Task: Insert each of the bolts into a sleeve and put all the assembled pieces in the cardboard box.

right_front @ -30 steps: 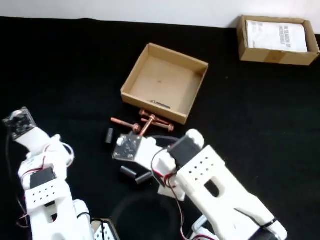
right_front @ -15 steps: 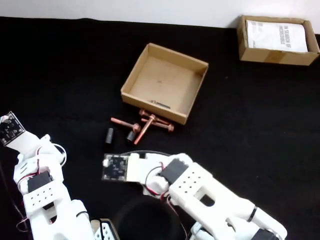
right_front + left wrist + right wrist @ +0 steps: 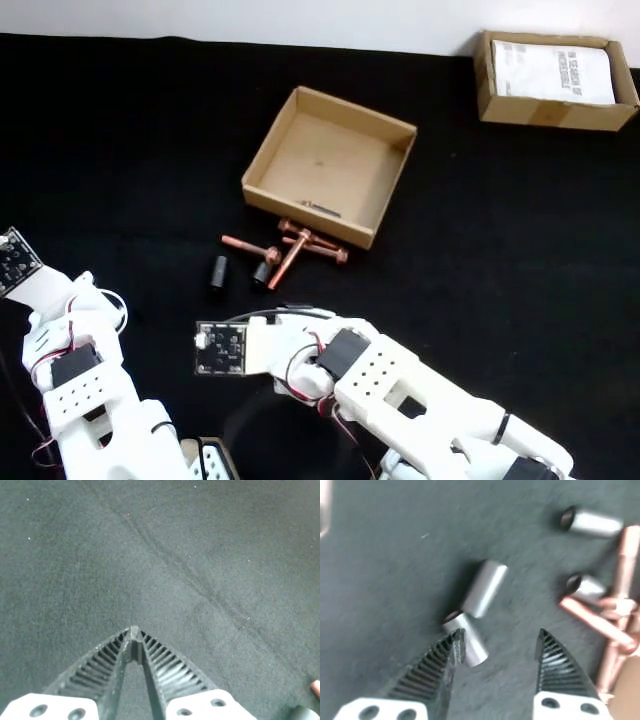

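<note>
Sleeve-picking seems to be in hand: the right pincer (image 3: 500, 635) hangs wide open and empty, one sleeve (image 3: 474, 649) on the desk (image 3: 500, 250) by its finger, needing to be straddled and gripped, while the bolts (image 3: 292, 252) lie beside the cardboard box (image 3: 325, 150).

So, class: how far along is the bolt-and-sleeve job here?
One piece looks done: the cardboard box holds one assembled piece. In hand: the right gripper is open over two sleeves, gripping nothing. To do: the bolts lie loose by the box, unsleeved.

bolts (image 3: 293, 252) and sleeves (image 3: 218, 272) lie just before the cardboard box (image 3: 280, 205).
</note>
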### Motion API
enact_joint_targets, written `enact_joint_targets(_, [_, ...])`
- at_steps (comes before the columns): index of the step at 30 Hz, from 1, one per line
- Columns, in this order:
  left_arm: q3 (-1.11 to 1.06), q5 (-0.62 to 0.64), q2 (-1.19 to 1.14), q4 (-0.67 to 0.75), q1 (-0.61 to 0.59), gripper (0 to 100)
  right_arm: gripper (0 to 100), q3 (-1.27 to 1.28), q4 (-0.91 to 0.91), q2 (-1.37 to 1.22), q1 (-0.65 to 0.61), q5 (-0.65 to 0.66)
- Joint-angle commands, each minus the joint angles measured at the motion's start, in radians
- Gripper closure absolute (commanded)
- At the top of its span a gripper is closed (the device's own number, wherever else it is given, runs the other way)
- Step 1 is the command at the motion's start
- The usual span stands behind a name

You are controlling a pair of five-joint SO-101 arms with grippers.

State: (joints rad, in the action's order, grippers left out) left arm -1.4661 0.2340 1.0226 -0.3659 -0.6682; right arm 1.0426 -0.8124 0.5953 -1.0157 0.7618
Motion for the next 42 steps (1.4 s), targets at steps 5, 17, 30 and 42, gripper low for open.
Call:
enact_joint_targets(5, [0.012,-0.002,0.002,0.018,-0.007,99,78.6,0.001,-0.111,0.022,-0.015,0.008])
enact_joint_targets(17, [0.012,-0.002,0.002,0.018,-0.008,99,78.6,-0.117,0.024,-0.265,0.033,0.011])
enact_joint_targets(30, [0.012,-0.002,0.002,0.018,-0.008,99,99.5,-0.131,0.024,-0.36,0.033,0.009])
enact_joint_targets(42, [0.007,-0.002,0.001,0.018,-0.001,99,99.1,-0.236,-0.038,-0.24,0.211,0.011])
